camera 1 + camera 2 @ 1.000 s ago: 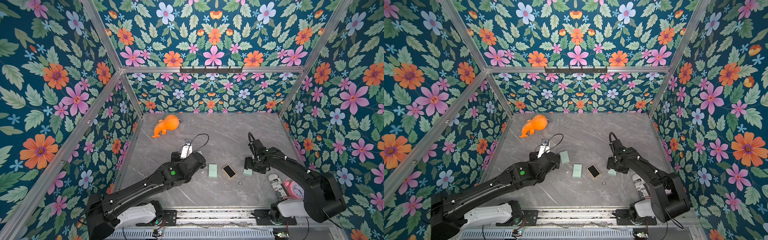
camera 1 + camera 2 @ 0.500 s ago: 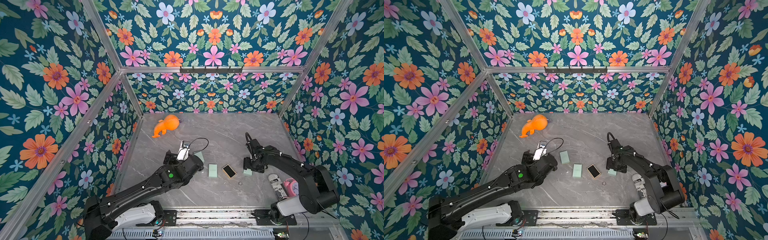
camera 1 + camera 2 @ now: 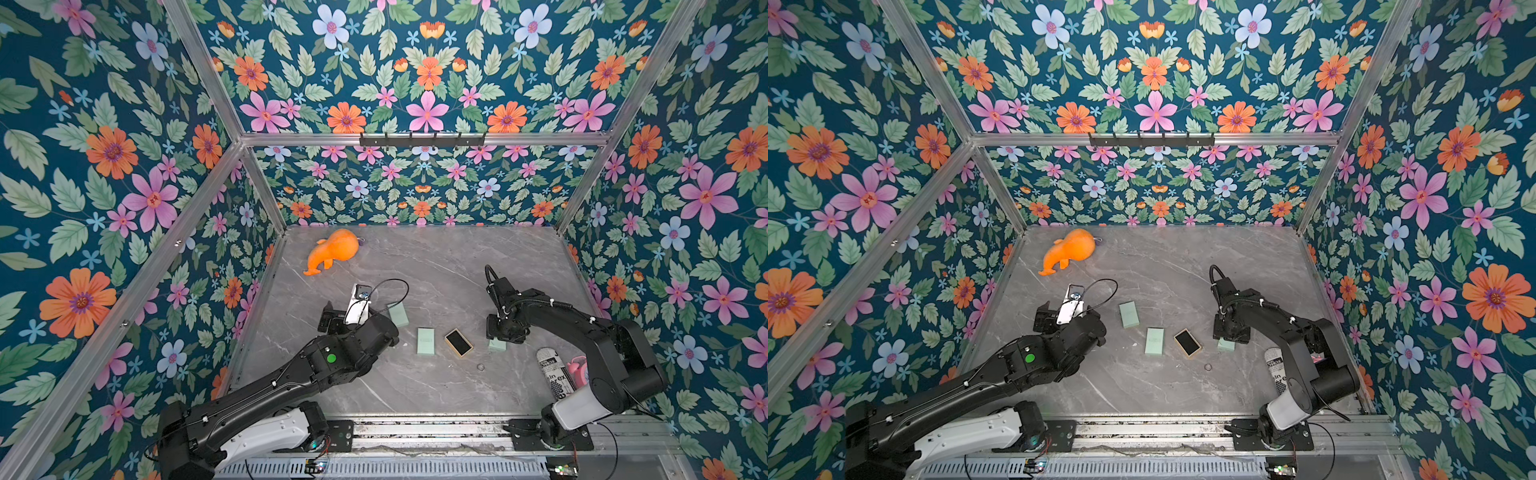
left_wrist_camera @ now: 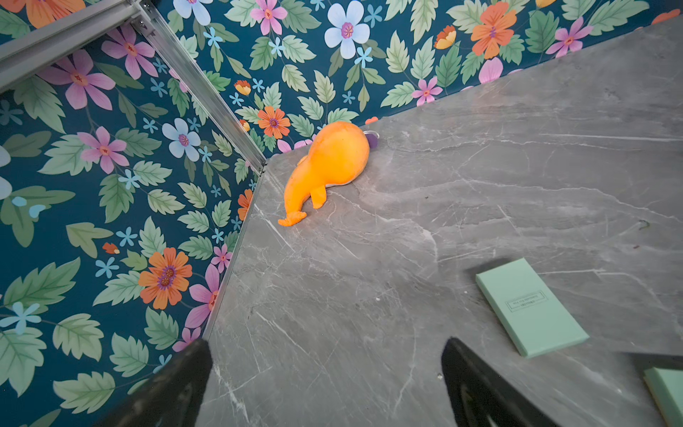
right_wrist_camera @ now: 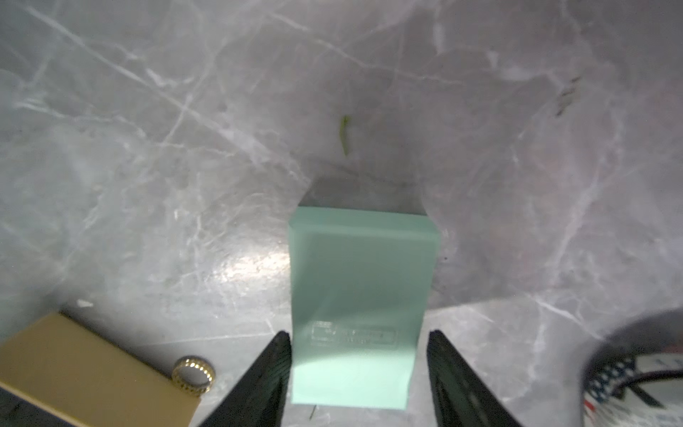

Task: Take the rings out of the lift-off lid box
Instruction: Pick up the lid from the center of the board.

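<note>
A small mint-green box (image 5: 360,288) lies flat between the fingers of my right gripper (image 5: 358,334). The jaws straddle it, one finger at its edge and the other a little clear. In both top views this box (image 3: 497,345) (image 3: 1226,344) pokes out under the right gripper (image 3: 505,332) (image 3: 1229,332). One small ring (image 3: 481,367) (image 3: 1207,367) (image 5: 193,373) lies on the table beside a tan box with a black lining (image 3: 458,343) (image 3: 1187,343) (image 5: 74,366). My left gripper (image 3: 330,318) (image 3: 1044,318) (image 4: 325,355) hangs open and holds nothing.
Two more mint boxes (image 3: 399,313) (image 3: 426,340) lie mid-table; both show in the left wrist view. An orange plush toy (image 3: 332,251) (image 4: 329,166) sits at the back left. A printed can (image 3: 555,374) and a pink object (image 3: 578,370) lie by the right arm's base.
The right gripper's jaws have narrowed around the mint box. The left arm has drawn back to the left and toward the front, still open.
</note>
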Tool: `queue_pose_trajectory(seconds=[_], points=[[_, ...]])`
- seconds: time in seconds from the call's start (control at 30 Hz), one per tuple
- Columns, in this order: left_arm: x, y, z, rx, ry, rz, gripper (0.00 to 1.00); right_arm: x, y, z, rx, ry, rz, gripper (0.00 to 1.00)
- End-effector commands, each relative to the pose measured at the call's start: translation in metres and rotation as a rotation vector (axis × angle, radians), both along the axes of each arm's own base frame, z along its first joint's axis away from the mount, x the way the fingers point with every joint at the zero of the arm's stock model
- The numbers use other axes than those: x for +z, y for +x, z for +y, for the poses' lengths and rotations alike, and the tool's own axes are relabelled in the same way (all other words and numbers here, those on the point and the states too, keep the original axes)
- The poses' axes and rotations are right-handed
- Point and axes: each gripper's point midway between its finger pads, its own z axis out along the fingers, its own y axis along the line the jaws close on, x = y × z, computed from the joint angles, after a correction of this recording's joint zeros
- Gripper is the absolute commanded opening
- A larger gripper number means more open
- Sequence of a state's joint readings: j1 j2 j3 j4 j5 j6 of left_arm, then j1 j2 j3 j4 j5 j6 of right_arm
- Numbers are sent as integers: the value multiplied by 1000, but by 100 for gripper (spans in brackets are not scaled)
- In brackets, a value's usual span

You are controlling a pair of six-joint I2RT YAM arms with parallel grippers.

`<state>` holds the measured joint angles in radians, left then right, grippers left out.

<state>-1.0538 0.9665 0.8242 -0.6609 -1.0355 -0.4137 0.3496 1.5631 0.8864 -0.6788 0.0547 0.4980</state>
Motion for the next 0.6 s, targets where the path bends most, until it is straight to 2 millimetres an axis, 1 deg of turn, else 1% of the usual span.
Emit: queue_pose_trajectory(seconds=[0.0, 0.07, 0.17, 0.3, 0.37, 0.47, 0.57], points=[[3, 1, 2, 18, 0, -20, 100, -1, 1, -2, -2, -18, 6, 54], [5, 1, 4, 23, -2, -23, 100, -2, 2, -1, 5, -19, 7, 49], [5, 0, 5, 28, -5, -28, 100, -1, 1, -1, 12, -23, 9, 46], [6, 0, 6, 30, -7, -31, 100, 9, 1, 5, 46, -25, -15, 42], [7, 0, 7, 34, -8, -34, 100, 17, 1, 13, 86, -32, -37, 42], [7, 0, 7, 35, -9, -35, 100, 31, -2, 39, 216, -26, -80, 41], [7, 0, 8, 40, -8, -37, 100, 41, -8, 59, 294, -7, -89, 40]])
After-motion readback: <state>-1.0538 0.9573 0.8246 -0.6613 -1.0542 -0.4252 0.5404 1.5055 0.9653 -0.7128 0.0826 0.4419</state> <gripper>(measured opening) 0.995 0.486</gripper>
